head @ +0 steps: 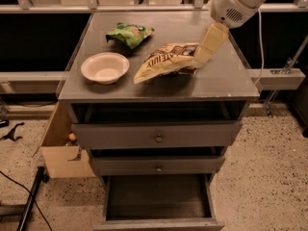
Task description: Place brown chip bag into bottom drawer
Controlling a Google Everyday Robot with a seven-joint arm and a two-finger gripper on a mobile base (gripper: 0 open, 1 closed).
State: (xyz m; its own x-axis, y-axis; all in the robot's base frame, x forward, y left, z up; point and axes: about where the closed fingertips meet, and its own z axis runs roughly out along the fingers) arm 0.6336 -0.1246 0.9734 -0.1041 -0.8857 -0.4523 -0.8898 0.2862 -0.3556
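- The brown chip bag [163,61] lies flat on the grey counter [226,83], near the middle.
- The bag is pale yellow with a dark brown part and big dark brown letters.
- The claw [201,57] comes down at a slant from the white arm [238,1] at the top right.
- The tip of the claw is right at the right end of the brown chip bag.
- I cannot tell if the claw is wide, narrow or holding the bag.
- A white bowl [105,67] sits on the counter to the left of the bag, a little apart from it.
- A small green chip bag [129,33] lies behind the bowl, near the back of the counter.
- Under the counter are two thin drawers, the top drawer [120,136] and the middle drawer [125,166], each with a small round knob.
- The bottom drawer [159,196] is pulled out, so you can see its grey inside.
- A cardboard box [60,150] stands on the speckled floor just to the left of the drawers.
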